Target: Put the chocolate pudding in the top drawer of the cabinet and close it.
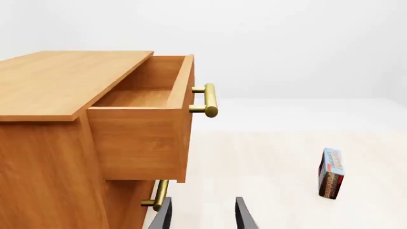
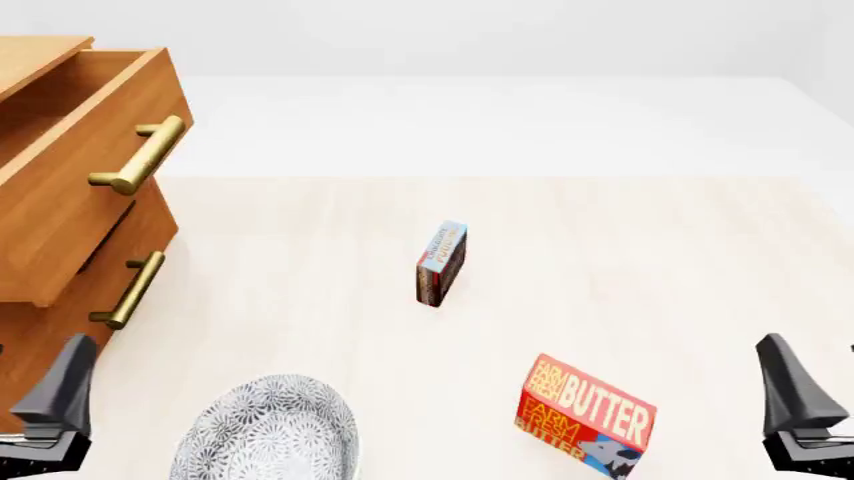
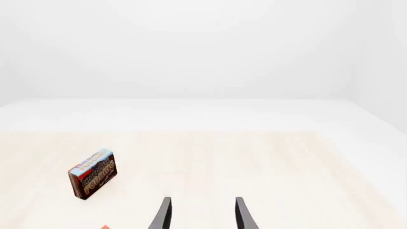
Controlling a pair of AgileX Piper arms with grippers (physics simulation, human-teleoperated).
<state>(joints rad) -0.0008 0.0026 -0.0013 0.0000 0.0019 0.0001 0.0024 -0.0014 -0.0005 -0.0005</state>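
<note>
The chocolate pudding (image 2: 442, 262) is a small dark brown box with a light blue panel, standing on its edge mid-table, also seen in both wrist views (image 1: 331, 172) (image 3: 93, 173). The light-brown cabinet (image 2: 40, 330) stands at the far left. Its top drawer (image 2: 80, 170) is pulled out, and the left wrist view shows nothing in the part of the top drawer (image 1: 143, 119) that it sees. My left gripper (image 2: 56, 398) (image 1: 202, 217) is open near the cabinet's lower front. My right gripper (image 2: 797, 400) (image 3: 203, 217) is open at the near right. Neither touches the box.
A red-orange BUTTER box (image 2: 587, 415) lies near the front, right of centre. A patterned grey plate (image 2: 267, 432) sits at the front left. The lower drawer (image 2: 114, 300) is shut, and its brass handle (image 2: 130, 290) sticks out toward my left gripper.
</note>
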